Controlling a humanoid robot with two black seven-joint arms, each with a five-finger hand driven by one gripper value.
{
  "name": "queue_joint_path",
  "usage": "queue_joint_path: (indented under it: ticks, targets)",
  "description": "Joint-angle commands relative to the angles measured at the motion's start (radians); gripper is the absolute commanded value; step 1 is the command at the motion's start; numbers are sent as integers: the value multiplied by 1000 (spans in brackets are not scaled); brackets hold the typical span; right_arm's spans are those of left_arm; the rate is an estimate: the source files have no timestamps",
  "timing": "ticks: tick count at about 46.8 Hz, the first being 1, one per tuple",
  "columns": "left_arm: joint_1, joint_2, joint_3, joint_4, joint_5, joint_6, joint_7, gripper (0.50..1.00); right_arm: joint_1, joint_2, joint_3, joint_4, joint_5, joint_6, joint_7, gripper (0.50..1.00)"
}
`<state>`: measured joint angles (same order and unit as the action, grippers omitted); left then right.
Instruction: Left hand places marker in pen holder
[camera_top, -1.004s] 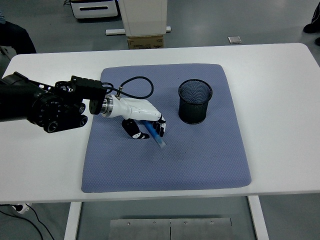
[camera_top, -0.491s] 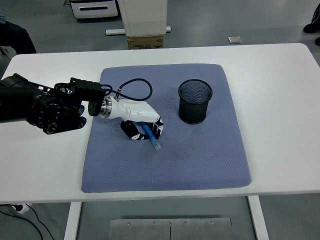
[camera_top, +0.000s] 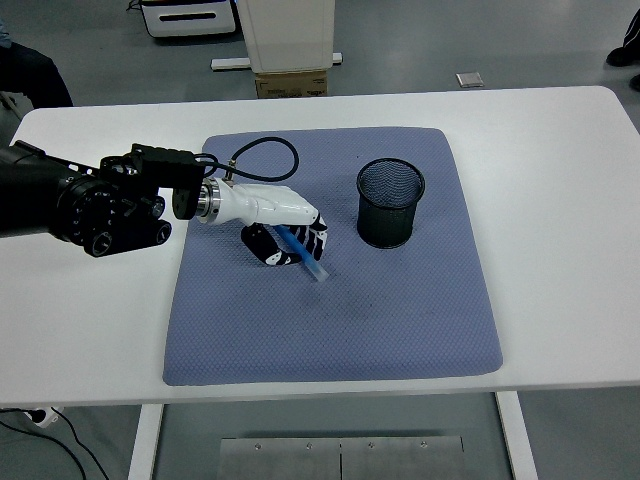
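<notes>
We see the left hand (camera_top: 285, 240) over the left-middle of the blue mat (camera_top: 400, 320), fingers curled around the blue marker (camera_top: 302, 255). So the hand is grasping, not released. The marker sticks out of the fist at a slant, its lower tip pointing down and right toward the mat. We cannot tell whether that tip touches the mat or hangs just above it; a faint shadow lies just beside it.

The black mesh pen holder (camera_top: 391, 203) stands upright on the mat, to the right of the hand and apart from it. We cannot see anything inside it. A black cable (camera_top: 268, 160) loops from the wrist over the mat's upper left. The mat lies on the white table (camera_top: 560, 200). The right hand is not in view.

Progress, as we judge it: the pickup part looks done, since the marker is held in the fist. The rest is left: carrying the marker right to the holder, tipping it more upright over the opening, lowering it in, letting go. The marker is not yet near the rim. We put the task at roughly the early-middle stage, grasp secured, transport not finished.
</notes>
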<state>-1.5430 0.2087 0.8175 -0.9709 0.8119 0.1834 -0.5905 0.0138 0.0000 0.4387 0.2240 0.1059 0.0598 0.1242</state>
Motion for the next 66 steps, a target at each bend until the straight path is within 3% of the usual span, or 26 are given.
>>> queue_joint_path:
  ticks: [1,28,36,66]
  targets:
    - [-2,1,-4,0,-31,-1,0,500,0,0,0,0,0,0,0,1000]
    - [-71,8,-69,-8,-86,-65,0,500,0,0,0,0,0,0,0,1000]
    - [-74,9,-145,-6,-88,-117,0,500,0,0,0,0,0,0,0,1000]
    - [-62,0,-231,-5,-293,-122,1,500,0,0,0,0,0,0,0,1000]
